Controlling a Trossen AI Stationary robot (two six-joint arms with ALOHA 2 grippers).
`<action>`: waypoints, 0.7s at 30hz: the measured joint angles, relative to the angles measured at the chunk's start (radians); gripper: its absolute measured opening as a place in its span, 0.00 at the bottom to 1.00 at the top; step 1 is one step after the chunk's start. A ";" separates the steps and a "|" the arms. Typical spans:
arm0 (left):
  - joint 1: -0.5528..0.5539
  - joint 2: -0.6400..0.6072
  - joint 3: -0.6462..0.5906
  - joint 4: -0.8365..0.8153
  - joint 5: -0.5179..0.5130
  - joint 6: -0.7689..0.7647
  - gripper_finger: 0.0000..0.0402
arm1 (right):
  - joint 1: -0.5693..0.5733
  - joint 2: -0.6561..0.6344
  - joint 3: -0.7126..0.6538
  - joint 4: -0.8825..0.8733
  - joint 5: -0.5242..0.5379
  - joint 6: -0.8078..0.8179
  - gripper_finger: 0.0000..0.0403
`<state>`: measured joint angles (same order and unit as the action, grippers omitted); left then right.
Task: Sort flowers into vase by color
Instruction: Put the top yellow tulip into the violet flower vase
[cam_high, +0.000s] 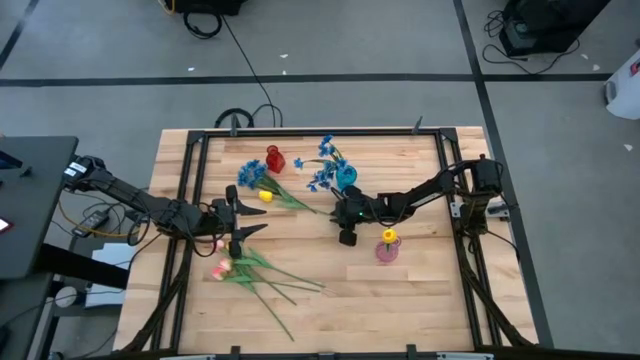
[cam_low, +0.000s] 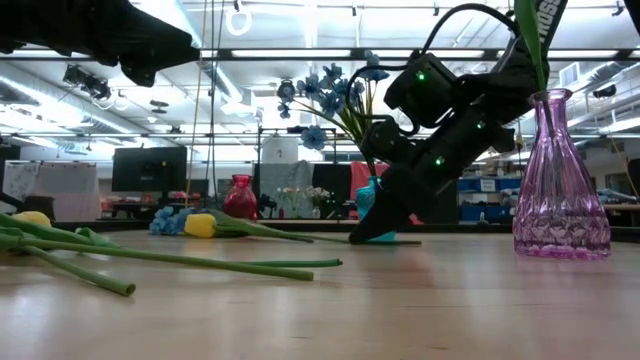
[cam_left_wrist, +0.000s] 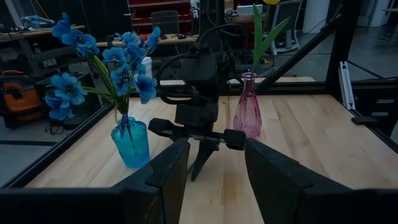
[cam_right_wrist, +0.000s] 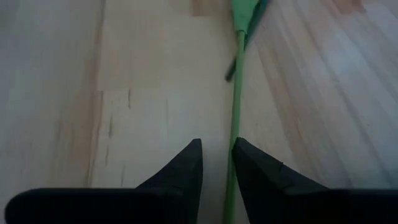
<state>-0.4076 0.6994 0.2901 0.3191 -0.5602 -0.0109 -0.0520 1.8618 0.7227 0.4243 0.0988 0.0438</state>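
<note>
A yellow tulip (cam_high: 265, 196) lies on the table between the two arms, its green stem (cam_high: 305, 207) running toward my right gripper (cam_high: 335, 217). That gripper slants down to the tabletop with its fingers slightly apart, one on each side of the stem (cam_right_wrist: 235, 93). The blue vase (cam_high: 346, 178) holds blue blossoms. The pink vase (cam_high: 388, 250) holds a second yellow tulip. The red vase (cam_high: 274, 158) stands at the far side. Another blue spray (cam_high: 250, 175) and pink tulips (cam_high: 222, 268) lie on the wood. My left gripper (cam_high: 248, 218) hovers open at the left and holds nothing. My right gripper straddles the yellow tulip's stem near its free end (cam_right_wrist: 231, 168), coming down at a slant from the table's right with the fingers along the stem. The gap is wider than the stem, which lies flat on the wood. I cannot tell whether a finger (cam_right_wrist: 249, 165) touches it.
A black frame (cam_high: 190, 190) runs round the wooden tabletop. The pink tulips' long stems (cam_low: 200, 262) sprawl over the near left part. Bare wood (cam_high: 400, 300) lies near the front right.
</note>
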 joint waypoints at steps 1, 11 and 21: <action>0.000 0.000 0.000 0.000 0.000 0.000 0.42 | 0.002 0.001 0.000 0.016 -0.009 -0.015 0.25; 0.000 0.000 0.000 -0.002 0.015 0.000 0.42 | 0.005 0.002 -0.001 0.049 0.047 -0.063 0.23; 0.000 0.000 0.000 -0.002 0.015 0.001 0.42 | -0.002 -0.001 0.003 -0.053 0.033 -0.038 0.18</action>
<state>-0.4076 0.6994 0.2901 0.3169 -0.5453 -0.0097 -0.0544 1.8606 0.7261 0.3713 0.1315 0.0057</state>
